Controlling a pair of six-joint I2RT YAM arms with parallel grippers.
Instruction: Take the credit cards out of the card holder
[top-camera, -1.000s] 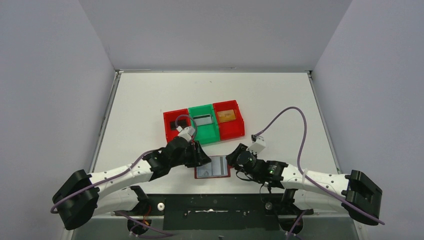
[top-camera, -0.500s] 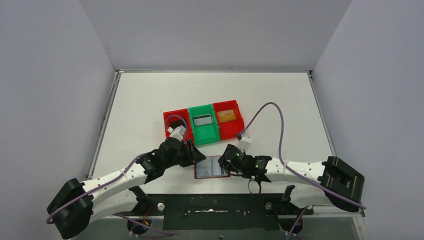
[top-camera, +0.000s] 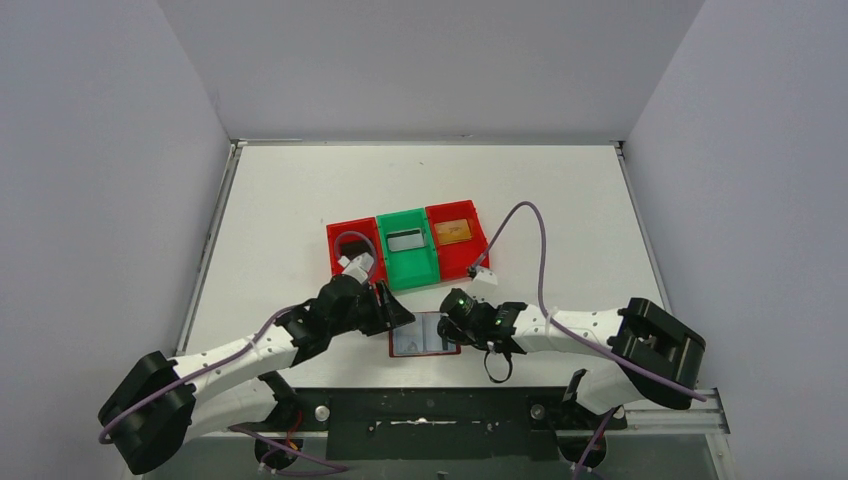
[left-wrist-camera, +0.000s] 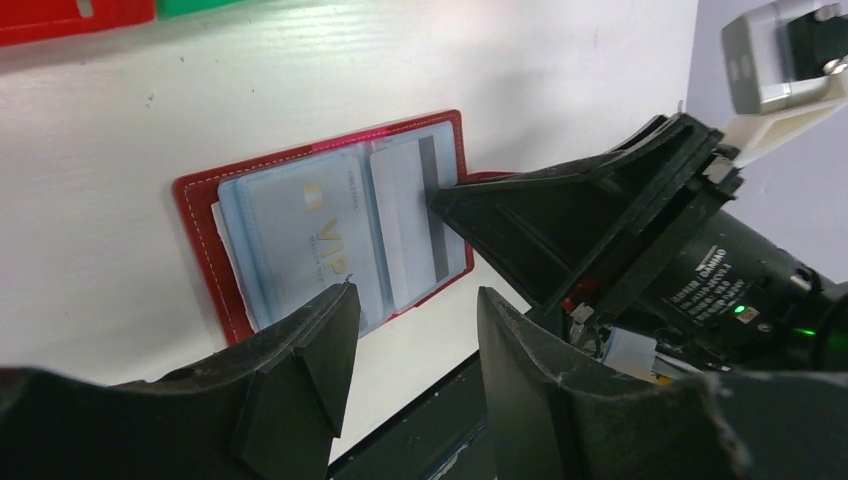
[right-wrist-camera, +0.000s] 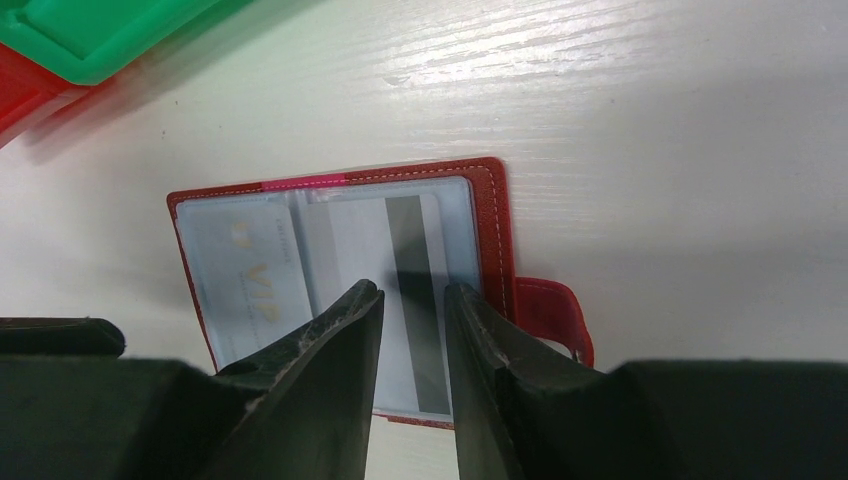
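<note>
Right wrist view: open dark red wallet-like card holder (right-wrist-camera: 490, 230) lies flat on the white surface (right-wrist-camera: 650, 120).
Card: silver-grey striped credit card (right-wrist-camera: 410, 240) is pocketed, long axis 12-to-6, directly under the tips.
Right end effector (right-wrist-camera: 413, 290): narrow gap, empty, probably nearer the card.
Left end effector (left-wrist-camera: 412, 295): half-open, empty, at the holder's 9 o'clock.

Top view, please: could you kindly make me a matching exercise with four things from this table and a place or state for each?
Things:
1. green bin
2. holder
3. gold-tan card
4. right tool

Places or states:
A. between the left red bin and the right red bin
B. in the right red bin
C. lying open, clear pockets up
D. at the striped card in the holder

Pairs: 1-A; 2-C; 3-B; 4-D
</note>
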